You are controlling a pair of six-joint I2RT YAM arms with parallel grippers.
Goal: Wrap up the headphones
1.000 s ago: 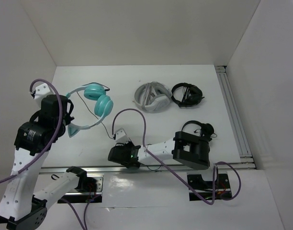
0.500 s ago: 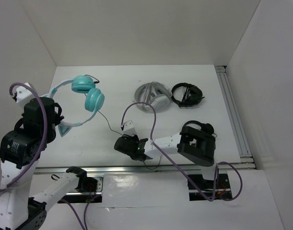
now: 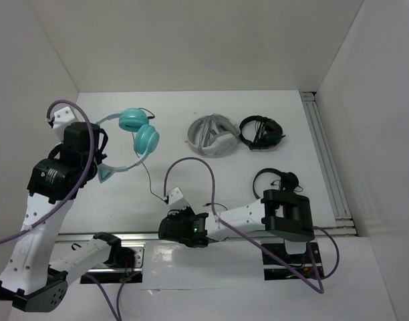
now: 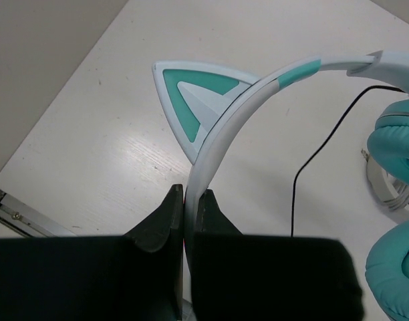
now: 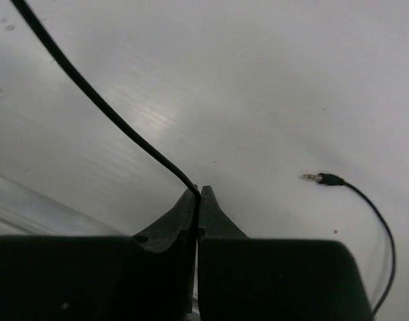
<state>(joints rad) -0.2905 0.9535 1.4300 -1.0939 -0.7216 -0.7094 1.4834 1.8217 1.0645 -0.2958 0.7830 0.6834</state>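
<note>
The teal headphones (image 3: 139, 131) hang above the table at the back left, held by their pale headband. My left gripper (image 3: 99, 167) is shut on that headband (image 4: 221, 134), just below one cat ear (image 4: 198, 100). Both teal ear cups (image 4: 396, 144) show at the right of the left wrist view. The thin black cable (image 3: 148, 180) runs from the cups down to my right gripper (image 3: 163, 229) at the table's near edge. My right gripper (image 5: 198, 192) is shut on the cable (image 5: 104, 107). The cable's plug (image 5: 321, 178) lies loose on the table beside it.
Grey-white headphones (image 3: 211, 137) and black headphones (image 3: 261, 130) lie at the back middle. Another black headset (image 3: 279, 179) lies by the right arm. A metal rail (image 3: 325, 154) runs along the right side. White walls enclose the table.
My left arm swung the headphones left, then back to the right. My right gripper slid towards the near edge, still pinching the cable.
</note>
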